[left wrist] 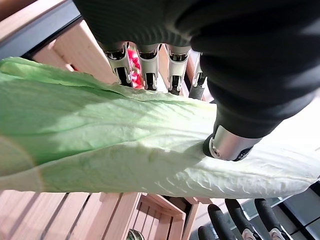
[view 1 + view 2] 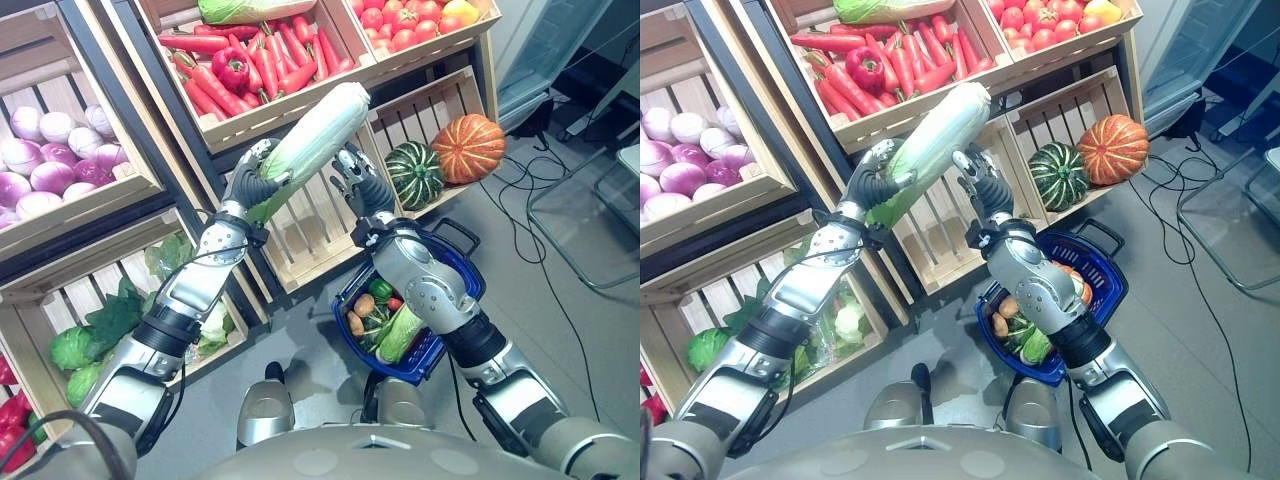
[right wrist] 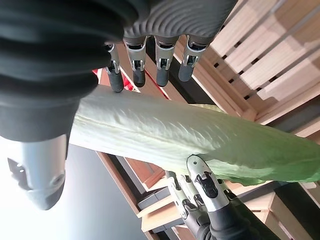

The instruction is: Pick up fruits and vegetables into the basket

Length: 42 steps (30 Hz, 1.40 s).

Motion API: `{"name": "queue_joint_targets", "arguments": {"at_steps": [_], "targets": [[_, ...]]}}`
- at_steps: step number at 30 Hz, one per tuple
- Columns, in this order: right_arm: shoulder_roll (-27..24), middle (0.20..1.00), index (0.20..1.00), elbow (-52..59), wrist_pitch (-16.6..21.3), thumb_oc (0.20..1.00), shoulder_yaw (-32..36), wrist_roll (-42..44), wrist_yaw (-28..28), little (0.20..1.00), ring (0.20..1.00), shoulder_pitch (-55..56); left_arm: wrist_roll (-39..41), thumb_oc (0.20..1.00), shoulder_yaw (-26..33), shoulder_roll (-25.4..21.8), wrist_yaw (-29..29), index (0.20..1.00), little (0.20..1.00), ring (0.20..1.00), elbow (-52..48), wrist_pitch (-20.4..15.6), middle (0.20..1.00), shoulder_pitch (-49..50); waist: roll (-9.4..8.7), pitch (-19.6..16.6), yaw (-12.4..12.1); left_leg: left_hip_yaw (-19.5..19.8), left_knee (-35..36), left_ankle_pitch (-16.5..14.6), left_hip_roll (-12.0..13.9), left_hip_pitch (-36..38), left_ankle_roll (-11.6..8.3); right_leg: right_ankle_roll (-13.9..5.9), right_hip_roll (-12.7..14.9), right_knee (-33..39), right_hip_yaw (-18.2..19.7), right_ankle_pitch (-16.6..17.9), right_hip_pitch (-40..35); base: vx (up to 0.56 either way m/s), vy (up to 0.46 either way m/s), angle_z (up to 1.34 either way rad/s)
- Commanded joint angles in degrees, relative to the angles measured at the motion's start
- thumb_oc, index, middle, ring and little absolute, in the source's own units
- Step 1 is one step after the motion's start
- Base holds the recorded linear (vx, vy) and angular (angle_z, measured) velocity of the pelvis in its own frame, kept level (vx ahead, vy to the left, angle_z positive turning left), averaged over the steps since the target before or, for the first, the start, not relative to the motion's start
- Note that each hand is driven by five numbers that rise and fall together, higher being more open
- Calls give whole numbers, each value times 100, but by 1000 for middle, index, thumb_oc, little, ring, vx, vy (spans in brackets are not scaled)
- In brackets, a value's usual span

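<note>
The left hand [image 2: 872, 182] grips a long pale-green cabbage [image 2: 930, 140], fingers curled round its lower end, tilting it up before the red pepper crate [image 2: 880, 110]. Just right of the cabbage the right hand [image 2: 978, 185] hangs with fingers loose. Below that hand sits the blue basket [image 2: 1102, 272], vegetables inside.

No legible text, labels, numbers or signs in any view. Wooden crates [image 2: 300, 240]: bare slats, no markings readable. Blue basket [image 2: 455, 262]: no print visible.
</note>
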State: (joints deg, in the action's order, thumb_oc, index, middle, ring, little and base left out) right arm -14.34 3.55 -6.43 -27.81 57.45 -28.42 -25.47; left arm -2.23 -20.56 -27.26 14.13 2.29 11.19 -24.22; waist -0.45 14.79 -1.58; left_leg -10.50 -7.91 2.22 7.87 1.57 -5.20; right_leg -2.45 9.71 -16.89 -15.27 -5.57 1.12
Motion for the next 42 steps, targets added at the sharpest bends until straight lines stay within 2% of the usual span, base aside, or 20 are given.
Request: {"name": "queue_joint_targets", "arguments": {"at_steps": [1, 5, 10, 16, 19, 24, 29, 34, 42], "targets": [[450, 1000, 1000, 102, 166, 1000, -88, 319, 385, 1000, 1000, -497, -452, 200, -371, -152, -89, 200, 200, 200, -779, -112, 200, -514, -180, -182, -11, -218, -411, -1006, -220, 241, 286, -570, 312, 828, 200, 251, -534, -10, 2, 6], [486, 1000, 1000, 90, 157, 1000, -124, 594, 609, 1000, 1000, -537, -898, 200, -495, -156, -293, 200, 200, 200, -752, -105, 200, -485, -180, -195, -38, -215, -402, -1006, -219, 259, 292, -583, 313, 840, 188, 260, -550, -5, 3, 7], [540, 1000, 1000, -109, 235, 1000, -139, 787, 402, 1000, 1000, -608, -1860, 200, -675, -279, -323, 200, 200, 200, -689, -148, 200, -545, -187, -234, -78, -212, -387, -1023, -224, 290, 296, -588, 309, 865, 157, 261, -587, 12, -4, 5], [607, 1000, 1000, -349, 271, 1000, -69, 887, 212, 1000, 1000, -657, -2723, 200, -856, -350, -409, 200, 200, 200, -606, 125, 200, -666, -187, -249, -80, -199, -363, -1030, -229, 314, 297, -590, 301, 888, 148, 260, -616, 4, -1, 1], [653, 1000, 1000, -443, 365, 1000, -35, 1137, 180, 1000, 1000, -727, -3057, 200, -1021, -396, -690, 200, 200, 200, -517, 375, 200, -788, -177, -254, -62, -199, -355, -1032, -226, 332, 289, -595, 298, 886, 147, 257, -624, 0, 0, 0], [725, 1000, 1000, -528, 464, 1000, 20, 1327, 253, 1000, 1000, -821, -3156, 200, -1204, -404, -970, 200, 200, 200, -441, 524, 200, -864, -136, -262, -49, -191, -332, -1030, -225, 346, 281, -596, 302, 903, 150, 259, -631, 0, 0, 0], [759, 1000, 1000, -559, 608, 1000, 56, 1144, 282, 1000, 1000, -883, -3187, 200, -1471, -398, -1221, 200, 200, 200, -321, 534, 200, -818, -97, -270, -41, -169, -339, -1055, -234, 347, 287, -609, 312, 896, 148, 235, -630, 0, 0, 0], [729, 1000, 1000, -487, 747, 1000, 94, 1252, 524, 1000, 1000, -943, -3075, 200, -1807, -345, -1064, 200, 200, 200, -142, 425, 200, -618, -88, -224, -32, -167, -396, -1080, -232, 287, 297, -611, 323, 880, 156, 230, -586, -23, 3, 0], [819, 1000, 1000, -704, 794, 1000, 178, 1147, 128, 1000, 1000, -1149, -3376, 200, -2203, -249, -759, 200, 200, 200, 146, 378, 200, -483, -91, -180, -41, -165, -403, -1100, -228, 254, 299, -641, 341, 870, 153, 235, -539, -4, 1, 0]]}}
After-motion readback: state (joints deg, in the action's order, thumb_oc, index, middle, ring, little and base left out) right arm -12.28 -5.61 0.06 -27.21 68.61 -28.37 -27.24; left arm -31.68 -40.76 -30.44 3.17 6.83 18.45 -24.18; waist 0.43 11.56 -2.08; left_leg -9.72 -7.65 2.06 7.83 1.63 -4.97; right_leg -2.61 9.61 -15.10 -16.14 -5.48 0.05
